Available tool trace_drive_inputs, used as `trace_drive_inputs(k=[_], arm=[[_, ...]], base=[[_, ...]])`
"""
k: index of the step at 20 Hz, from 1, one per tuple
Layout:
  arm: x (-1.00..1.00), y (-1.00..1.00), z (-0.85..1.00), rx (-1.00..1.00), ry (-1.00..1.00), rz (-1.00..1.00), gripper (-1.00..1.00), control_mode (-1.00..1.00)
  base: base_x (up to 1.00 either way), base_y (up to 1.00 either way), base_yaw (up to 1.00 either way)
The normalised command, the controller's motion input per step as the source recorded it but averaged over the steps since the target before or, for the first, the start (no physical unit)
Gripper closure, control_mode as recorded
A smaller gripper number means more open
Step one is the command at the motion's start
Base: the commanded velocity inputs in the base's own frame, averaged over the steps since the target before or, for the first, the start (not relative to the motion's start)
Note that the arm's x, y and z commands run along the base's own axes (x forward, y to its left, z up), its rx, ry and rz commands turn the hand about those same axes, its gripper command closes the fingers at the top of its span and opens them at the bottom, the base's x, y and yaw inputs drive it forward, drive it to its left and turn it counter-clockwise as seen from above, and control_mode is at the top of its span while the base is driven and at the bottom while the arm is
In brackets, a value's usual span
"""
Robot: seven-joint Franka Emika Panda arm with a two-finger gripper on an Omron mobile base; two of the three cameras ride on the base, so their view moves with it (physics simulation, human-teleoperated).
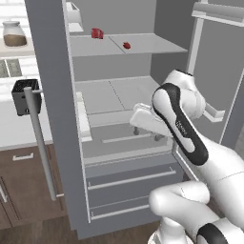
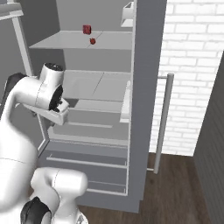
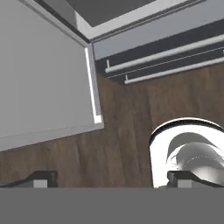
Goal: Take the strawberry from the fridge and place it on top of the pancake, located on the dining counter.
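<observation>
Left base view: strawberry [image 1: 126, 45] sits on upper fridge [image 1: 143, 95] shelf, right of bigger red lump [image 1: 97, 33]. Claw [image 3: 111, 179] wide open, empty, aimed down at floor, well below berry. Needs to go up + in.

Dark wood floor [image 2: 175, 192]; white brick wall [image 2: 192, 65] at right; brown cabinets [image 1: 24, 186] under white counter [image 1: 14, 128] at left.

Matt grey fridge [image 1: 52, 71] skin, smooth pale shelves [image 1: 143, 45], satin metal-look handle [image 1: 40, 143]. Dark wood-grain floor [image 3: 118, 127]. Rough white brick wall [image 2: 192, 65]. Glossy dark-red strawberry [image 1: 127, 45]. Clear glass jar [image 1: 14, 33]. Matt black toaster [image 1: 24, 95].
</observation>
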Motion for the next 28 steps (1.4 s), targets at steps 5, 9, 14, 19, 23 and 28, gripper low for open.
trace_drive_inputs(k=[5, 9, 14, 19, 23, 28], arm=[[-0.37, -0.74, -0.02, -0.64, 0.01, 0.33, -1.0, -1.0], [-0.72, -0.19, -0.09, -0.39, -0.03, 0.31, -1.0, -1.0], [-0.9, -0.17, -0.09, -0.01, -0.14, 0.07, -1.0, -1.0], [-0.09, -0.22, 0.03, 0.35, -0.3, 0.0, -1.0, -1.0], [0.0, -0.15, 0.08, 0.16, -0.33, -0.01, -1.0, -1.0], [0.0, -0.02, 0.0, 0.0, 0.01, -0.11, -1.0, -1.0]], base=[[0.0, 0.0, 0.0], [0.0, 0.0, 0.0], [0.0, 0.0, 0.0], [0.0, 0.0, 0.0], [0.0, 0.0, 0.0], [0.0, 0.0, 0.0]])
